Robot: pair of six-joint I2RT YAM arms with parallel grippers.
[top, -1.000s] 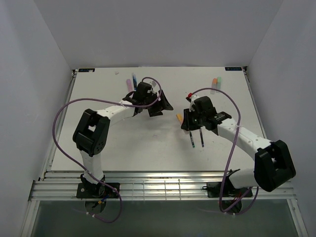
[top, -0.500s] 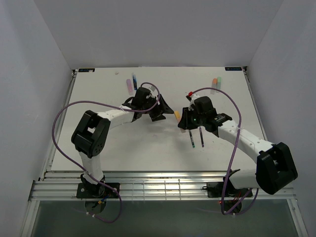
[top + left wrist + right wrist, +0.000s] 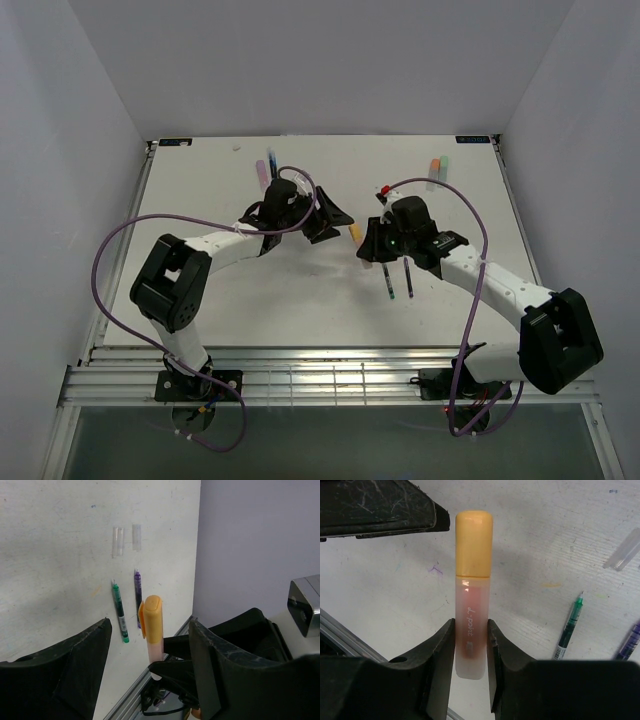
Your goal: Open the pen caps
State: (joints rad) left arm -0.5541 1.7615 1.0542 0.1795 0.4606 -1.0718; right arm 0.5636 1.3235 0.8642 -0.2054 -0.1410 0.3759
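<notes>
Right gripper (image 3: 470, 630) is clamped on the frosted barrel of a stubby plastic marker (image 3: 470, 610). The marker's yellow-orange cylindrical cap (image 3: 474, 542) stands clear of the jaws. Left gripper (image 3: 150, 624) gapes wide and holds nothing, with a finger either side of that cap, apart from it. My call: close on the cap only, past the seam, then pull straight along the barrel. I see no containers. A thin green pen (image 3: 120, 612) and a thin purple pen (image 3: 137, 597) lie loose near the marker.

White table (image 3: 250, 300), green pen (image 3: 120, 612) beside purple pen (image 3: 138, 597), two seemingly clear caps (image 3: 118, 541) nearby
</notes>
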